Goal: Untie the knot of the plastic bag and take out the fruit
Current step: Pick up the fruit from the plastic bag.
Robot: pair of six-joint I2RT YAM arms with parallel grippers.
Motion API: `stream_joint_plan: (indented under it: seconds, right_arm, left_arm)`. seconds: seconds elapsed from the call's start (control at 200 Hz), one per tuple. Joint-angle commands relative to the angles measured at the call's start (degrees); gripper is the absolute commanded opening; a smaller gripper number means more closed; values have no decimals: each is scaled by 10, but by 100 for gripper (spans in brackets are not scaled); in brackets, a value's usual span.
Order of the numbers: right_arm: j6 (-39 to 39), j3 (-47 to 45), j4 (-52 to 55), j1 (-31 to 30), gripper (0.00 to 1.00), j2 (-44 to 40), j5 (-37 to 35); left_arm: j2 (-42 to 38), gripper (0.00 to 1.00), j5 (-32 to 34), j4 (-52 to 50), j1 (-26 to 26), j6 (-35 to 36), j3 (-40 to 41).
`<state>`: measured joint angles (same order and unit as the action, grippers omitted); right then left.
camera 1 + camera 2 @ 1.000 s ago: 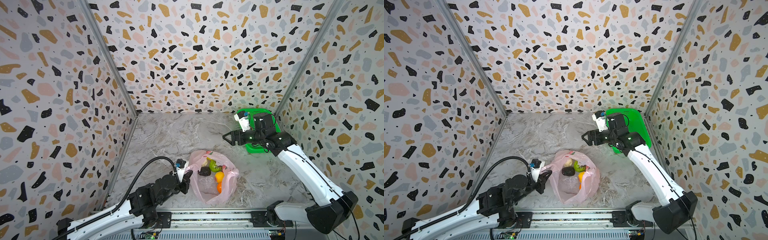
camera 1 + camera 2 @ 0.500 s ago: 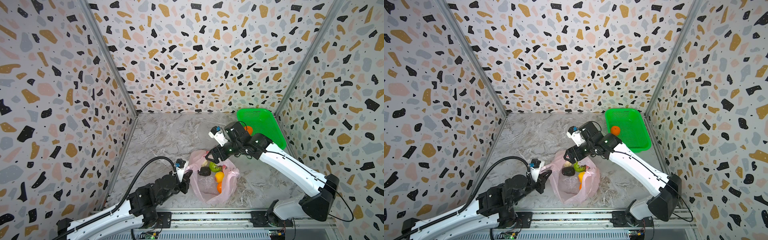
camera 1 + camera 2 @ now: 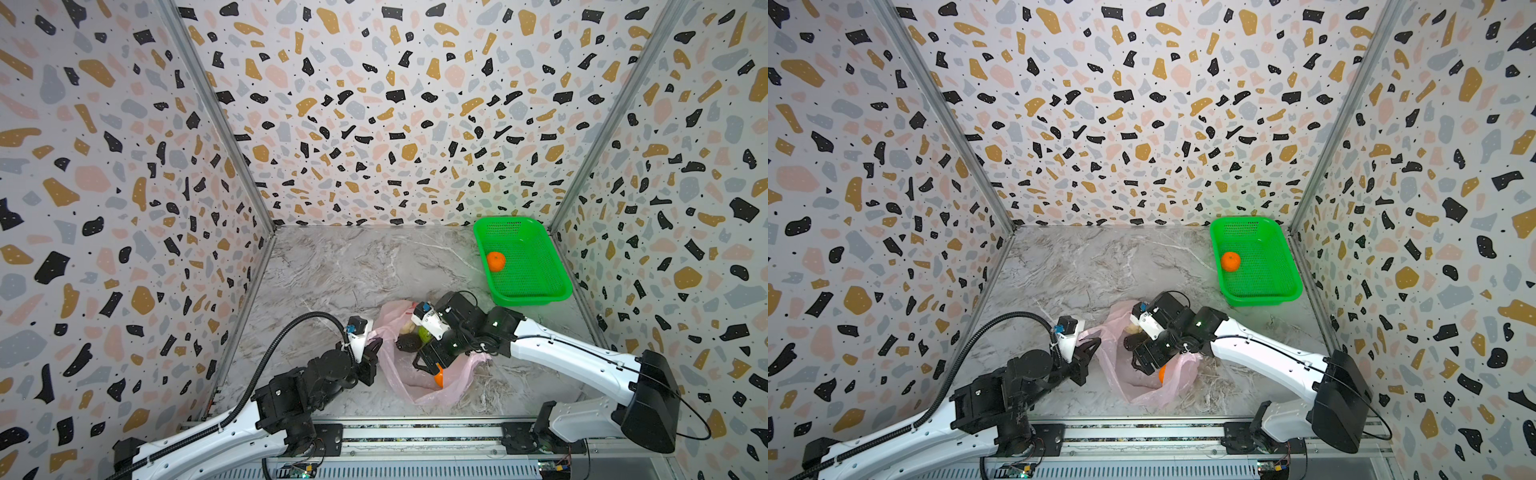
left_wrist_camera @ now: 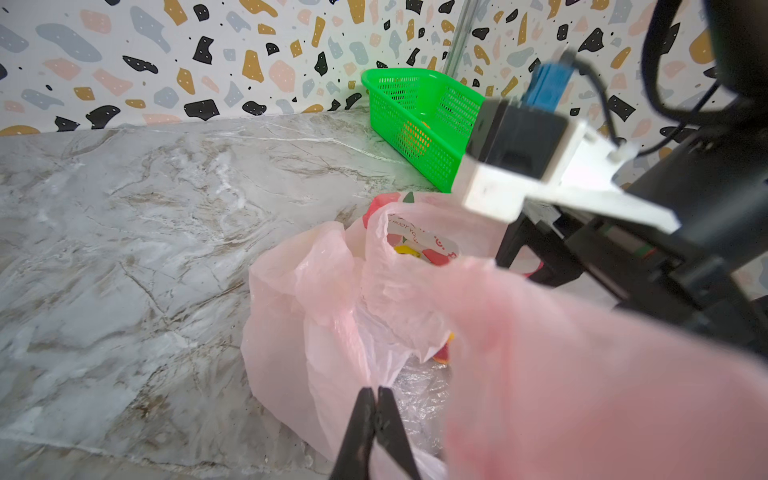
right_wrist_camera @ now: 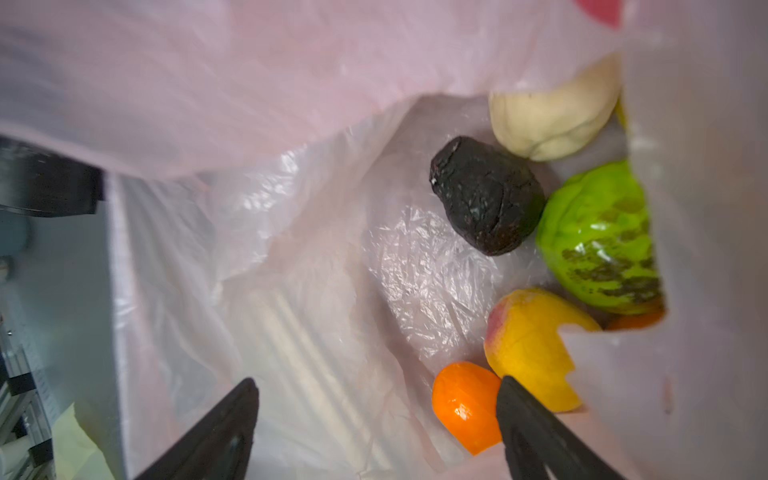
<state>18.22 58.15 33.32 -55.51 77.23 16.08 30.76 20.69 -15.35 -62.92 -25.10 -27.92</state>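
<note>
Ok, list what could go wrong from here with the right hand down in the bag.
1. The open right hand has one finger where the tangerine meets the yellow-red fruit; closing could pop the tangerine aside or snag loose film.
2. The left hand pinches only a thin fold of the plastic bag; a dragging lift might tear it or pull it free, collapsing the mouth.

**A:** Is there any writing to read here?

**B:** Only on the plastic bag (image 4: pixel 316 291). In the left wrist view, a curved line of small dark lettering (image 4: pixel 404 228) runs along its printed panel, near the mouth.

**A:** What does it say?

**B:** It looks like "ENJOY YOU". The first letter is uncertain, and the rest is folded out of sight.

**A:** Anything beside it?

**B:** Red and yellow printed marks (image 4: pixel 436 255), too crumpled to read. The other views are too small or blurred to read.
</note>
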Motion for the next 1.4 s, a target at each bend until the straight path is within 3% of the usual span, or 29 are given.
stream_joint_plan:
  seconds: [0.0,0.25,0.646,1.071,1.301,1.397]
  right_arm:
    - [24,-14,-79,-12,89,-1,-53]
    - [52,-8,-135,-44,89,49,-144]
    - [33,35,-168,-66,90,158,-203]
    - [22,30,-232,-60,93,221,-237]
    - [20,37,-248,-53,83,249,-226]
    - [19,34,-254,-53,67,244,-235]
  left_arm:
    - [-1,0,4,17,-3,-10,-2]
    - [-2,0,-6,15,-4,-11,-2]
    - [-14,0,-5,12,-4,-12,0]
    - [-12,0,-9,15,-4,-13,6]
    - [-15,0,-7,8,-4,-13,5]
    - [-16,0,-6,9,-4,-14,6]
